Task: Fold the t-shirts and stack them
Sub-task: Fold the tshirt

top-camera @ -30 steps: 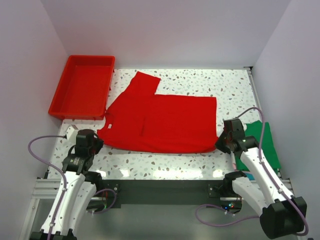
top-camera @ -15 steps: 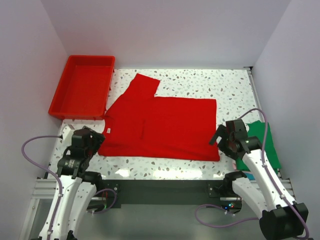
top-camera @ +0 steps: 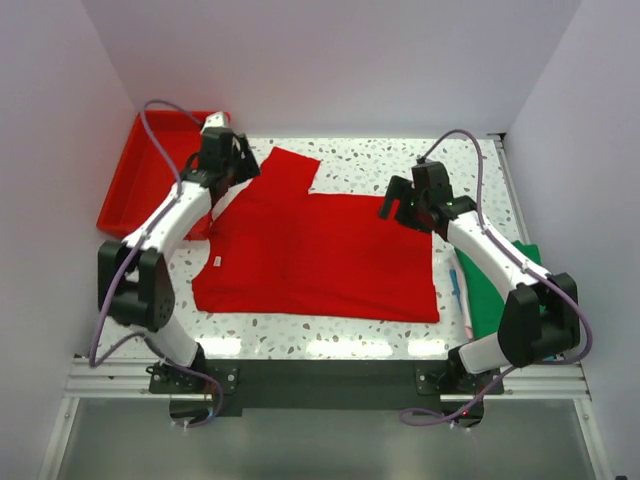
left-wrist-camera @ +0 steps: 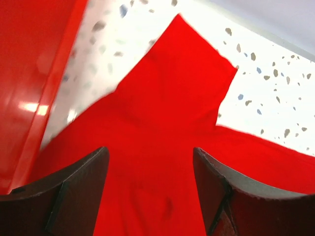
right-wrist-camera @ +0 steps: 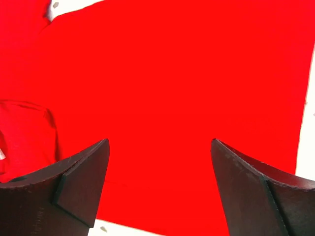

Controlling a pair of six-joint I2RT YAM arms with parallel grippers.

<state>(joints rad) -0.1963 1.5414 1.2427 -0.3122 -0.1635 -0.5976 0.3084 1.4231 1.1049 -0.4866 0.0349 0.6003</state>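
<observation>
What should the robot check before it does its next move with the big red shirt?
1. Left jaws open: ok, wide apart and empty, near the far sleeve.
2. Right jaws open: ok, empty, over the red t-shirt.
3. Red t-shirt flat on the table: ok, mostly smooth.
4. Far sleeve folded in: not ok, it sticks out.
5. Green t-shirt out of the way: ok, it lies beside the red one at the right edge.
6. Red tray clear of the cloth: not ok, its near right corner meets the red shirt.
</observation>
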